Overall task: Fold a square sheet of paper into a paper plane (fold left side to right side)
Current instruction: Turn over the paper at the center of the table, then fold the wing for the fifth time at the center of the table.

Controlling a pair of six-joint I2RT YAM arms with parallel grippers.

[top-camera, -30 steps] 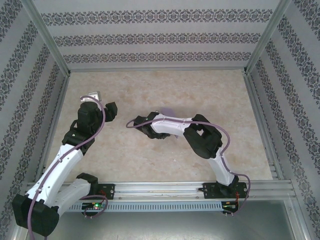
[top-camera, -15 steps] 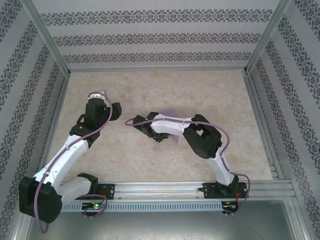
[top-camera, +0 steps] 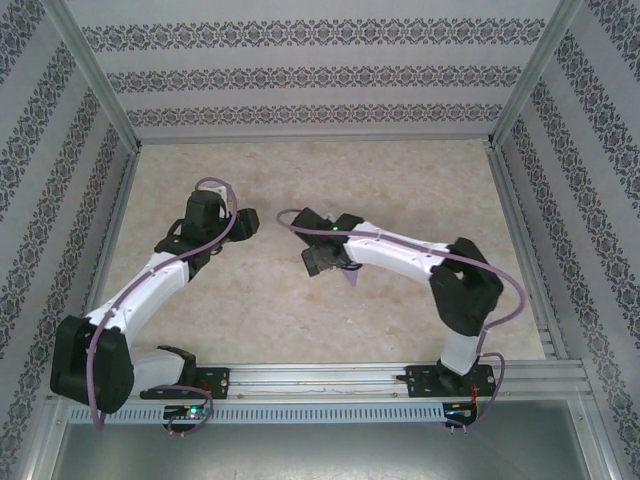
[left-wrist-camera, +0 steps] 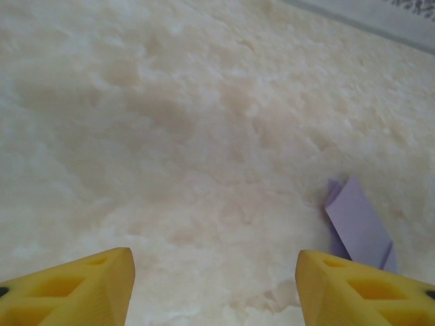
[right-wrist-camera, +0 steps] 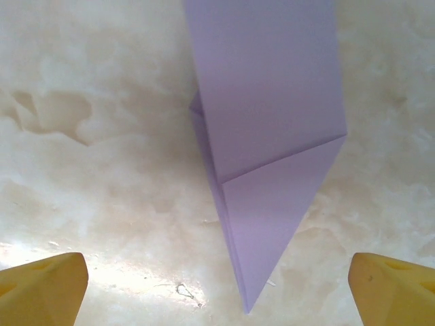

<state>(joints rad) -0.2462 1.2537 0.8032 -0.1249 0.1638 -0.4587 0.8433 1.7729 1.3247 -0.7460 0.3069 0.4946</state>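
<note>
1. The paper plane (right-wrist-camera: 272, 102), a folded lilac dart with a slanted crease across it, lies flat on the marbled beige worktop (top-camera: 400, 180), near its middle.
2. The right claw (right-wrist-camera: 217, 299) hangs above it with its yellow fingers (right-wrist-camera: 44, 288) spread wide, gripping nothing. The dart's pointed tip lies between them, clear of both.
3. The left claw (left-wrist-camera: 224, 292) hovers to the left of the plane, its fingers (left-wrist-camera: 88, 292) partly spread over bare worktop, empty.
4. In the left wrist view, the plane's end lies just beyond the finger at the picture's right; whether they touch, I cannot tell.
5. From above, a purple sliver of the plane shows beside the right arm's wrist.
</note>
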